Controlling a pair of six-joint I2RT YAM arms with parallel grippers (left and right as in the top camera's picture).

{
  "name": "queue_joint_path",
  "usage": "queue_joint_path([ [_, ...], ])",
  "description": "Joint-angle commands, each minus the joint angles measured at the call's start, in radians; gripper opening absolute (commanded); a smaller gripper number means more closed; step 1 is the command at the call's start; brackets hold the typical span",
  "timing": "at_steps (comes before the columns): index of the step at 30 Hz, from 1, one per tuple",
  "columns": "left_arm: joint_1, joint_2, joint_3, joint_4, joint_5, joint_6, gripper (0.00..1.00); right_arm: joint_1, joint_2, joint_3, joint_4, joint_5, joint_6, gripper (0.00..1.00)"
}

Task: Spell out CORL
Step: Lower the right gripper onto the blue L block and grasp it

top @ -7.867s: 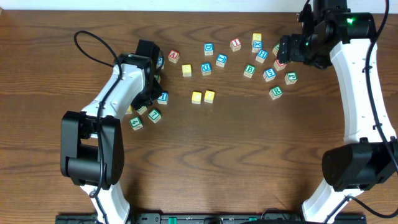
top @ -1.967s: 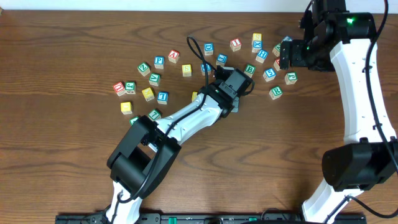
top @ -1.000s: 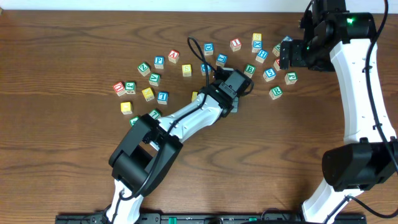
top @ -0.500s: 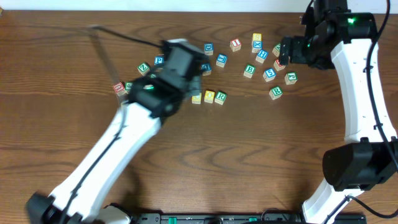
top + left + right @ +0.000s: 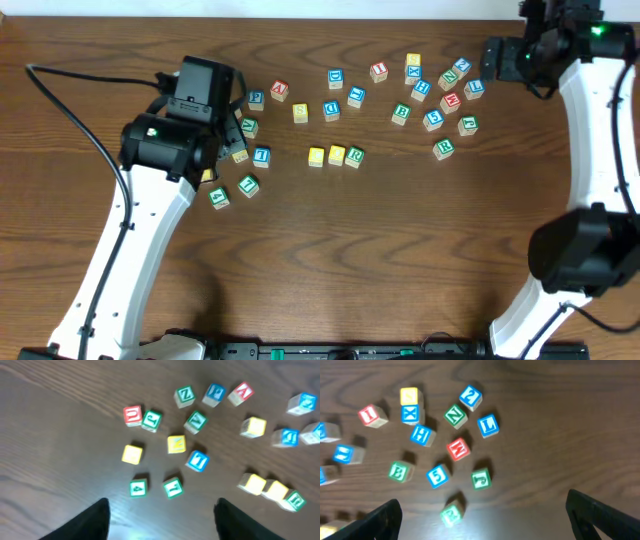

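Two yellow-topped cubes and a white cube with a green R stand touching in a row at mid-table. The left wrist view shows the same row at its right edge. The blue L cube lies among the loose cubes at the back right. My left gripper hovers open over the left cluster, holding nothing. Near the back right edge, my right gripper stands wide open above the right cluster, also empty.
Several loose letter cubes lie in a left cluster and a right cluster. A second green-lettered cube sits apart at the right. A black cable trails behind the left arm.
The left gripper has opened, leaving the green R cube at the row's right end, and the arm has swung back left. The right arm has shifted up and to the right.
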Motion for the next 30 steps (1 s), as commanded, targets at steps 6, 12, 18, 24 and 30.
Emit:
queue_joint_path([
  [6, 0.007, -0.002, 0.004, -0.019, -0.006, 0.009, 0.8, -0.007, 0.172, 0.001, 0.138, 0.016, -0.076, 0.94],
  [12, 0.007, -0.002, 0.004, -0.019, -0.006, 0.009, 0.92, -0.009, 0.264, 0.001, 0.217, 0.017, -0.079, 0.83],
  [18, 0.007, -0.002, 0.004, -0.019, -0.006, 0.009, 0.92, -0.009, 0.313, 0.001, 0.238, 0.016, -0.098, 0.73],
  [24, 0.007, -0.002, 0.004, -0.018, -0.006, 0.009, 0.92, -0.012, 0.338, 0.001, 0.253, 0.021, -0.101, 0.69],
  [30, 0.007, -0.002, 0.004, -0.019, -0.006, 0.009, 0.93, -0.017, 0.364, 0.0, 0.283, 0.02, -0.117, 0.57],
])
